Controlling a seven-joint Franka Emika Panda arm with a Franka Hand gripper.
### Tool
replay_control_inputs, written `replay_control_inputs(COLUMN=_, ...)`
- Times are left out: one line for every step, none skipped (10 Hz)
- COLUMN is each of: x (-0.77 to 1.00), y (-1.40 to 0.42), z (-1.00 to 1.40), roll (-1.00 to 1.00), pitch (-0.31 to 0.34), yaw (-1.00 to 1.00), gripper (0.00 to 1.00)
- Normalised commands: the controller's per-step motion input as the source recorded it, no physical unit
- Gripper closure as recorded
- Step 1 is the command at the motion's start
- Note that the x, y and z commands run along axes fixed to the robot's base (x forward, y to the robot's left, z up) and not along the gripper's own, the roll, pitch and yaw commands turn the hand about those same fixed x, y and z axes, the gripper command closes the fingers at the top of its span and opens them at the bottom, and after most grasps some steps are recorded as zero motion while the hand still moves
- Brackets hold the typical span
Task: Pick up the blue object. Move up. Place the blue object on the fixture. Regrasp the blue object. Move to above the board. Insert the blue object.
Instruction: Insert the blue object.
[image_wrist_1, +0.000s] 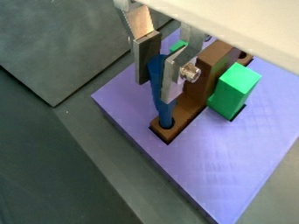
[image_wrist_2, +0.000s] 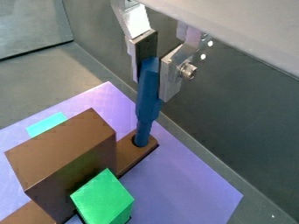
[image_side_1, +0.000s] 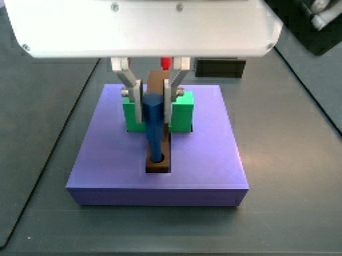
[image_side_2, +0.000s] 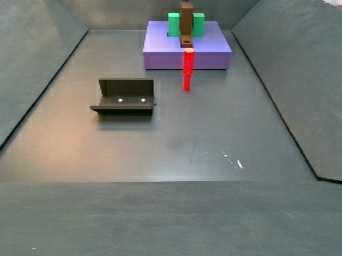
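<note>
Pincer (image_wrist_2: 156, 59), flat silver plates clamped on the smooth slim blue peg (image_wrist_2: 147, 105), upright with its lower end in the brown bar's (image_wrist_2: 68, 162) round hole on the matte lavender board (image_wrist_1: 233, 166).

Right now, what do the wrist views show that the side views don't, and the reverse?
Only the wrist views show the grip up close: the gripper, above the board, is shut on the blue object, whose lower end meets the hole in the brown bar. Only a side view shows the fixture, empty and apart from the board, and a red peg in front of it. Both show the board and green block.
</note>
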Motion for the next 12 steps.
replay_control_inputs(x=0.33, y=0.00, z=-0.14, roll=0.06, pitch=0.006, yaw=0.03, gripper=1.00)
replay_control_inputs(x=0.25, y=0.00, z=-0.17, roll=0.06, pitch=0.000, yaw=0.02, gripper=1.00)
replay_control_inputs(x=0.17, y=0.00, z=-0.19, roll=0.06, pitch=0.000, yaw=0.00, gripper=1.00)
replay_control_inputs(x=0.17, y=0.00, z=-0.23, roll=0.08, pitch=0.000, yaw=0.00, gripper=1.00)
replay_control_inputs(x=0.08, y=0.00, z=-0.26, roll=0.13, pitch=0.017, yaw=0.00, gripper=1.00)
replay_control_inputs(x=0.02, y=0.00, z=-0.29, roll=0.15, pitch=0.031, yaw=0.00, gripper=1.00)
replay_control_inputs(x=0.01, y=0.00, z=-0.33, roll=0.15, pitch=0.023, yaw=0.00, gripper=1.00)
replay_control_inputs(x=0.06, y=0.00, z=-0.37, roll=0.13, pitch=0.019, yaw=0.00, gripper=1.00)
replay_control_inputs(x=0.07, y=-0.04, z=-0.40, roll=0.14, pitch=0.011, yaw=0.00, gripper=1.00)
replay_control_inputs(x=0.08, y=-0.03, z=-0.42, roll=0.12, pitch=0.003, yaw=0.00, gripper=1.00)
replay_control_inputs(x=0.04, y=-0.07, z=-0.35, roll=0.10, pitch=0.000, yaw=0.00, gripper=1.00)
replay_control_inputs(x=0.01, y=-0.13, z=-0.23, roll=0.04, pitch=0.014, yaw=0.00, gripper=1.00)
